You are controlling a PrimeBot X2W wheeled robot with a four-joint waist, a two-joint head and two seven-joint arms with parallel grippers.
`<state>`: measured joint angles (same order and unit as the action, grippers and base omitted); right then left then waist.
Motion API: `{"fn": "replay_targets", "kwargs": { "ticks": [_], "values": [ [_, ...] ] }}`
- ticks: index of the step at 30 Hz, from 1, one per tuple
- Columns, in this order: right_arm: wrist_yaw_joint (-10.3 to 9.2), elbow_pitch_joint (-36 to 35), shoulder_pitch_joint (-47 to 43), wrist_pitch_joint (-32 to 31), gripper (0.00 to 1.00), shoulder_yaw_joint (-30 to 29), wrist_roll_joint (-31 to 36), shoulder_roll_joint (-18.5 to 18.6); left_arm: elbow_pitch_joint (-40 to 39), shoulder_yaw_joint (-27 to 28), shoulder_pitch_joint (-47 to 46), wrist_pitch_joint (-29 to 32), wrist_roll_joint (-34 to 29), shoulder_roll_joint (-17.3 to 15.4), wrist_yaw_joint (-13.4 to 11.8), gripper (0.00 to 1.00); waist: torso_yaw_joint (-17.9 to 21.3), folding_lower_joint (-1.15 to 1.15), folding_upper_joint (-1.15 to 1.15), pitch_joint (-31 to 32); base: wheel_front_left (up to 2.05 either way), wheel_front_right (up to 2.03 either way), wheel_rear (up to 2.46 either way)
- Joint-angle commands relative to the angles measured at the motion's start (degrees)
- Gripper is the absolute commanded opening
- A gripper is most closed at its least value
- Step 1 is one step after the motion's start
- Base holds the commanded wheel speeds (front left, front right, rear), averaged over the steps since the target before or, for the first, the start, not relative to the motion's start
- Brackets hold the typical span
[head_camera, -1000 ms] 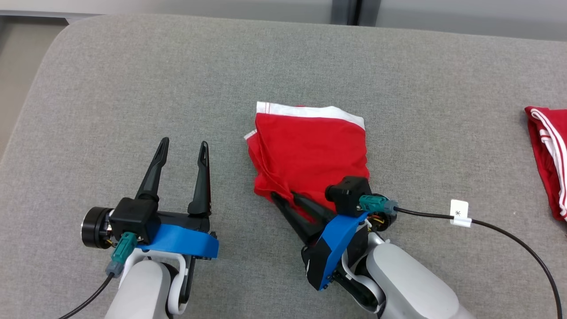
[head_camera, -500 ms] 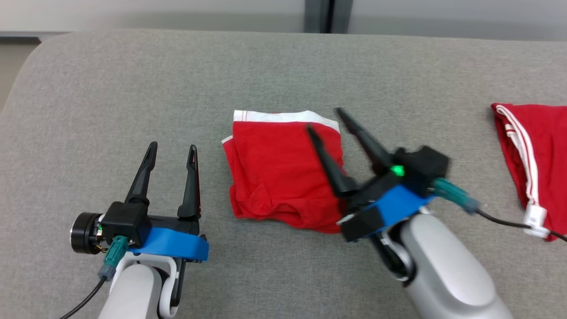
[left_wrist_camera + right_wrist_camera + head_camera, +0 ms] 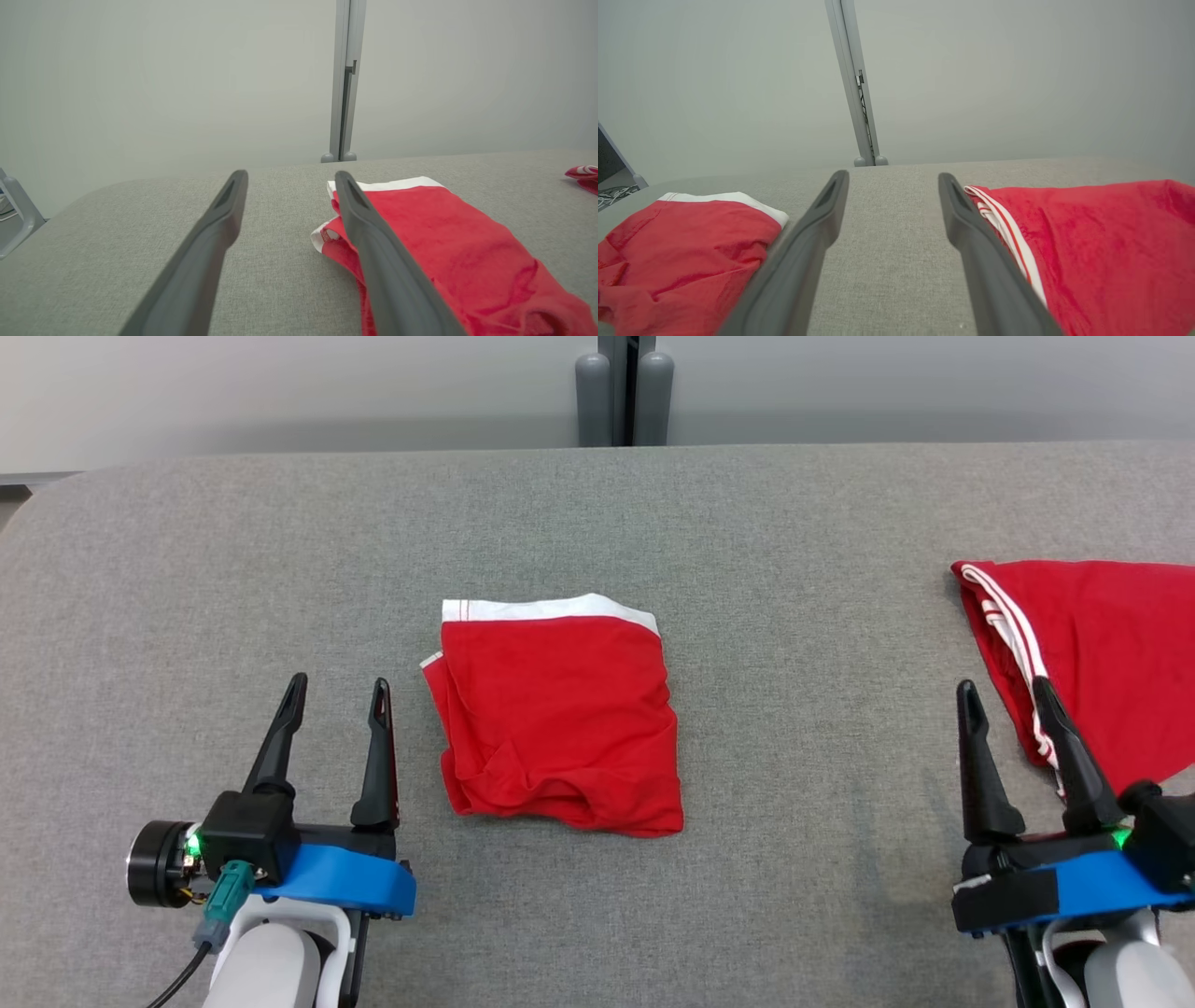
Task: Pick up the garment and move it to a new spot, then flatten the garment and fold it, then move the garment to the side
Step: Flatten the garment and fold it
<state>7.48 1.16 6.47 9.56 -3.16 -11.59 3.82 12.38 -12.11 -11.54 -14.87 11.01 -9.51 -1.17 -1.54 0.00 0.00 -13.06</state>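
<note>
Red cloth with a white waistband along its far edge: the folded red garment (image 3: 560, 719) lies in the middle of the head view on the grey woven fabric tabletop (image 3: 794, 523). It is a rough square, rumpled along its lower edge, with a loose flap showing at its left side.

It looks light and limp, with no stiffness at all (the layers would likely slide over each other and fall open if only the top one were pinched). I judge it best taken low at an edge, with the fingers going under the whole stack. Taking two corners of one side at once would help the fold survive the carry. The grey cloth beneath may drag on it, so lifting seems safer than sliding.

The left gripper (image 3: 338, 683) sits at the lower left of the head view. Its two dark fingers are spread with nothing between them, just beside the garment's left edge but not touching it.

The right gripper (image 3: 1003, 686) is at the lower right, fingers likewise parted and empty, well apart from the folded garment. It is close to a second red cloth with white side stripes (image 3: 1102, 635) at the right edge of the frame. Its outer finger is held above that cloth, not touching it.
</note>
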Motion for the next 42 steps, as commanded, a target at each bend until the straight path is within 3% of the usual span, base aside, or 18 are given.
{"fn": "replay_targets", "kwargs": {
  "ticks": [1,18,20,25,32,37,42],
  "values": [
    [0.03,-0.81,-0.97,-0.4,1.0,-0.32,0.28,-0.29,-0.05,0.05,0.61,0.01,0.15,-0.3,-0.24,1.0,0.07,0.0,0.0,0.09,0.0,0.0,0.0],
    [0.03,-5.9,-3.9,-3.77,1.0,-1.36,0.19,-0.93,-1.07,-0.78,0.59,0.59,0.31,-1.01,-1.03,1.0,-0.65,0.0,0.0,0.23,0.0,0.0,0.0],
    [0.03,-5.51,-2.63,-4.4,0.0,-0.3,-0.05,-0.94,-1.35,-0.89,-0.01,0.55,0.22,-1.06,-1.06,1.0,-1.07,0.0,0.0,-0.3,0.0,0.0,0.0],
    [0.03,-0.41,3.77,-5.7,0.0,7.92,-1.07,-0.95,-2.0,-1.1,-1.63,0.3,0.12,-0.87,-1.25,1.0,-2.52,0.0,0.0,-2.19,0.0,0.0,0.0],
    [0.03,13.37,15.64,-6.46,0.0,26.85,-4.54,-0.83,-2.02,-1.84,-4.36,0.02,0.03,0.05,-1.01,1.0,-6.01,0.0,0.0,-5.02,0.0,0.0,0.0],
    [0.03,23.82,21.39,-6.72,0.0,33.63,-8.25,-0.82,-1.27,-2.42,-5.71,-0.26,-0.11,0.85,-0.53,1.0,-8.16,0.0,0.0,-6.13,0.0,0.0,0.0],
    [0.03,29.29,24.67,-5.71,0.0,39.18,-11.81,-0.83,-0.84,-2.29,-5.98,-0.36,-0.2,1.38,-0.54,1.0,-8.91,0.0,0.0,-6.46,0.0,0.0,0.0]
  ]
}}
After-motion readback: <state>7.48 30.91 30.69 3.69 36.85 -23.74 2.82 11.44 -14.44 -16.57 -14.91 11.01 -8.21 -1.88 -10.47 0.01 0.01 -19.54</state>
